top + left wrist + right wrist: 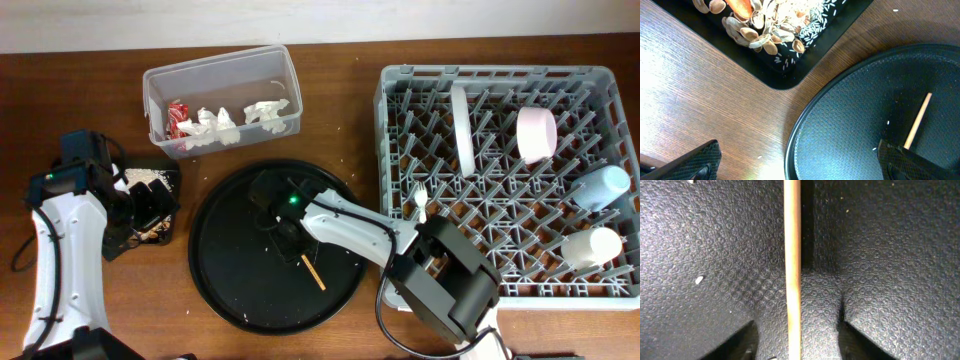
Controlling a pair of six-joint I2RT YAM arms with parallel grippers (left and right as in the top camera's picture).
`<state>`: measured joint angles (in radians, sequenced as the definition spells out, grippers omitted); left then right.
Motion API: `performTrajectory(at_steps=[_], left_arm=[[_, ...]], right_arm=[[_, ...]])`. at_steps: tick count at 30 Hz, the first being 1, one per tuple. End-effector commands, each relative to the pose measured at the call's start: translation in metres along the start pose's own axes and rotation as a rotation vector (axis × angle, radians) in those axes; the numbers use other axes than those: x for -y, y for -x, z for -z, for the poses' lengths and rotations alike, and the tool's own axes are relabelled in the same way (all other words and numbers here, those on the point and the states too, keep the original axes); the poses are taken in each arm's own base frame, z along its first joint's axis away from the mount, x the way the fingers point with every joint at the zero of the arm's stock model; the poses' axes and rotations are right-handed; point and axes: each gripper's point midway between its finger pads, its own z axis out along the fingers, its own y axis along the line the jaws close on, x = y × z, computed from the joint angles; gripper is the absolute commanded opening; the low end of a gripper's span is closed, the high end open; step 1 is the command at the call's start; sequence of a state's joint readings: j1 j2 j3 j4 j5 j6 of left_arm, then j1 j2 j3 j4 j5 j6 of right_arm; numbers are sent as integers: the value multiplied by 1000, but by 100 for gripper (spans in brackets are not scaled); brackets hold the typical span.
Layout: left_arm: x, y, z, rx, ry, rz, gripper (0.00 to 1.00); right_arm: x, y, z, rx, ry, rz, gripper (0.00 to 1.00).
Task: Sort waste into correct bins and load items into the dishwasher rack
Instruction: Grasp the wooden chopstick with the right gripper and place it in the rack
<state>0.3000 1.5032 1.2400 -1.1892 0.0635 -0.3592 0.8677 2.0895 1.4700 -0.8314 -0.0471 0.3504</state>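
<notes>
Evenly lit overhead; glare patch on the table (762, 169), wrist close-ups slightly soft.

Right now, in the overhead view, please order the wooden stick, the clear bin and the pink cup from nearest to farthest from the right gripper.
1. Wooden stick: on the round black tray, right by the right gripper.
2. Clear bin: beyond the tray, toward the picture's top left.
3. Pink cup: far across, in the dish rack.
</notes>
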Motion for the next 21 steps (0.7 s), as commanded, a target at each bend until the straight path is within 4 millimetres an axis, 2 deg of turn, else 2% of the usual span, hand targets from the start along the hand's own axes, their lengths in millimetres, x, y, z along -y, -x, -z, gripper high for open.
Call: performTrajectory(at_steps=[1, 3, 6, 8, 10, 11, 13, 14, 16, 18, 21], left_arm=[[-1, 3, 6, 24, 0, -13, 99], [-1, 3, 6, 24, 0, -13, 99], [-1, 3, 6, 24, 0, -13, 99], [-1, 3, 6, 24, 0, -13, 99], [-1, 3, 6, 24, 0, -13, 99], [-1, 3, 6, 24, 0, -13, 99], [-1, 3, 6, 24, 0, -13, 99], [-1, 3, 6, 24, 0, -13, 99], [-1, 3, 6, 24, 0, -13, 99], [-1, 3, 6, 24, 0, -13, 99], [-1, 3, 6, 24, 0, -13, 99]], right_arm=[[-3, -6, -15, -36, -6, 3, 44], [-1, -10, -18, -54, -12, 3, 23], [0, -13, -17, -65, -17, 1, 4], [3, -14, -13, -80, -26, -5, 4], [12, 1, 17, -29, -46, -56, 4], [19, 13, 44, 31, -50, -72, 4], [45, 27, 102, 151, -83, -141, 4], [58, 27, 124, 188, -91, -171, 4], [106, 12, 169, 227, -137, -296, 4], [149, -12, 183, 177, -212, -389, 4], [193, -37, 176, 92, -264, -503, 4]])
